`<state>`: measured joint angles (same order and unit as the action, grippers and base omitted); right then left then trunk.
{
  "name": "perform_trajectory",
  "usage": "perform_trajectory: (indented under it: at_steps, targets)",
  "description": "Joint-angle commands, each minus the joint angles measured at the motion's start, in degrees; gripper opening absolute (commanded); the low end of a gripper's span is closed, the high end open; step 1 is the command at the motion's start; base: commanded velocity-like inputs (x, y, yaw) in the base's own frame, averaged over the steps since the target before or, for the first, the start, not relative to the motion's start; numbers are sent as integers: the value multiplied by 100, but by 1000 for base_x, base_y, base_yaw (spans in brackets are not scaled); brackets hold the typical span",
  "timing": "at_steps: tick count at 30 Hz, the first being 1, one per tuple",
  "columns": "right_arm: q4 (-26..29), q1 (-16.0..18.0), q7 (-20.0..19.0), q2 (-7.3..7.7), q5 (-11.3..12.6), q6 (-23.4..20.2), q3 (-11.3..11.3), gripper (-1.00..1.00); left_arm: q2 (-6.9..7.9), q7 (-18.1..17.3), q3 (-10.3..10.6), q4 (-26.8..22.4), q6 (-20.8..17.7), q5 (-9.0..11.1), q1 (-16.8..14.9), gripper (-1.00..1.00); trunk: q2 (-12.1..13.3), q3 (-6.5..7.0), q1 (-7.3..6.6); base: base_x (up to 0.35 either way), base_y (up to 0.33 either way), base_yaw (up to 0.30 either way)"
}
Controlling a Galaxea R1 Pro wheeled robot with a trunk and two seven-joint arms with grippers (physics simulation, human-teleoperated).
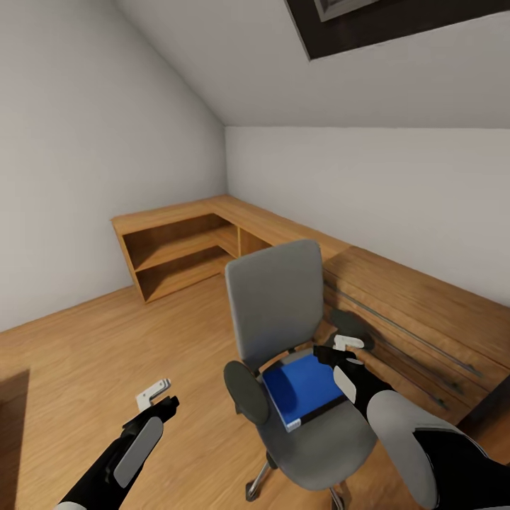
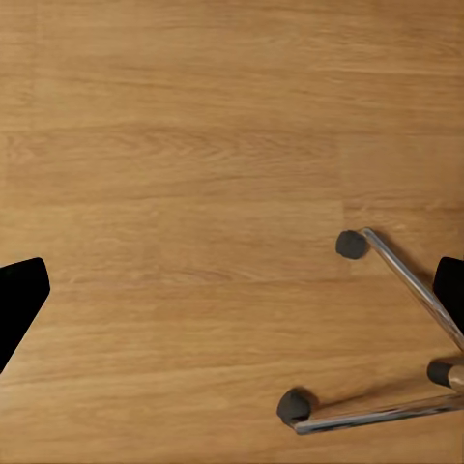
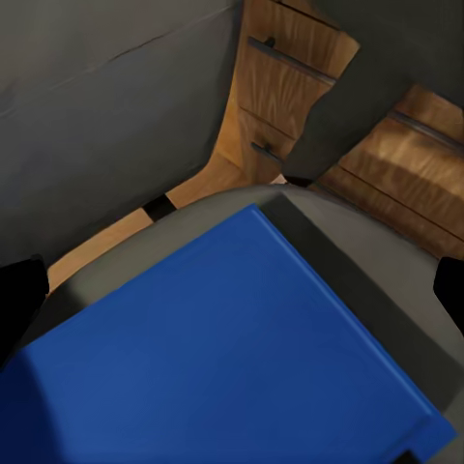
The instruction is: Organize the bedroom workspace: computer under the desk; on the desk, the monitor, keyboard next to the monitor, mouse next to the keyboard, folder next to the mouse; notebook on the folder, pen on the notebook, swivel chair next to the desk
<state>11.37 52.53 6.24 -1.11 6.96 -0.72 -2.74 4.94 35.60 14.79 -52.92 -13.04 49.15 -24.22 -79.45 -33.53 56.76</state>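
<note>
The grey swivel chair (image 1: 276, 297) stands on the wood floor in front of me, with the blue folder (image 1: 301, 389) lying flat on its seat. My right gripper (image 1: 342, 350) hovers open just above the folder's far right corner, by the chair's right armrest (image 1: 350, 322). In the right wrist view the folder (image 3: 222, 358) spreads out below the open gripper (image 3: 232, 300), its dark fingertips (image 3: 19, 295) wide apart, with the seat (image 3: 367, 271) and backrest (image 3: 97, 126) around it. My left gripper (image 1: 159, 398) hangs open over bare floor to the left of the chair. The left wrist view looks down past the open gripper (image 2: 232, 290) onto the chair's chrome legs (image 2: 406, 280).
A wooden drawer unit (image 1: 418, 319) with long metal handles stands close behind the chair on the right. A low open wooden shelf unit (image 1: 184, 248) runs along both walls into the corner. A dark object (image 1: 10, 404) cuts in at the left edge. Open floor (image 1: 106, 340) lies to the left.
</note>
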Motion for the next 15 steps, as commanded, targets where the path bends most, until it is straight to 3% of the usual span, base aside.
perform_trajectory:
  at_steps: [1, 15]
  targets:
    - [6, 2, 8, -4, 33, -8, -25, 100, 7, 43, 23, -6, -14, 26, -4, 100, -45, -24, 22, 0, 0, 0]
    - [48, 2, 18, -4, 81, -15, -33, 100, 9, 43, 22, 0, -15, 33, -4, 100, -606, -275, 330, 0, 0, 0]
